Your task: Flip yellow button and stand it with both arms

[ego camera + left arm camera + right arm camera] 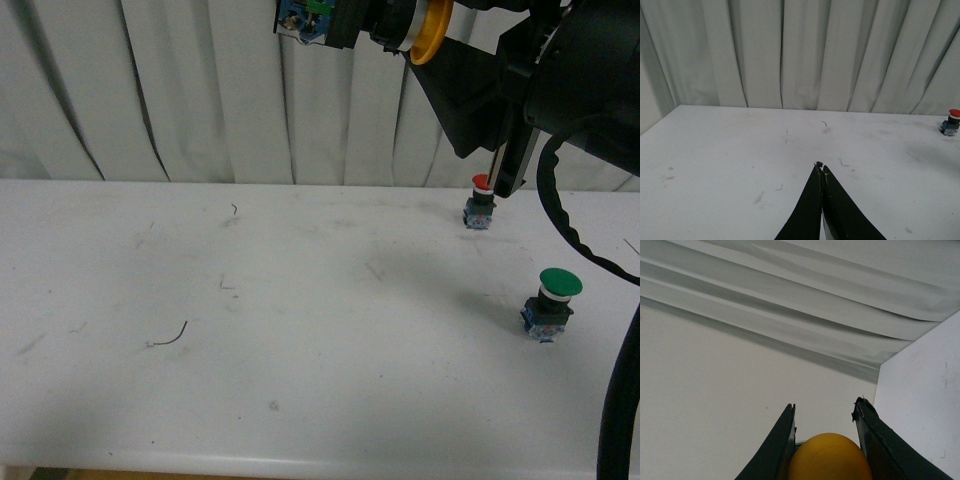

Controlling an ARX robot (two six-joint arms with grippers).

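yellow button (829, 458) between part-open right jaws

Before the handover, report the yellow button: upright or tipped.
Tipped sideways in midair: yellow button lies horizontal, cap right, base left, in the right gripper.

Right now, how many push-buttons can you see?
3: yellow button held aloft in the right gripper; red button at the table's far right; green button nearer, also right. None seems hidden.

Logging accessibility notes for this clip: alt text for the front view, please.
The right gripper holds the yellow button sideways, high above the white table. A red-capped button and a green-capped button stand upright at the table's right.
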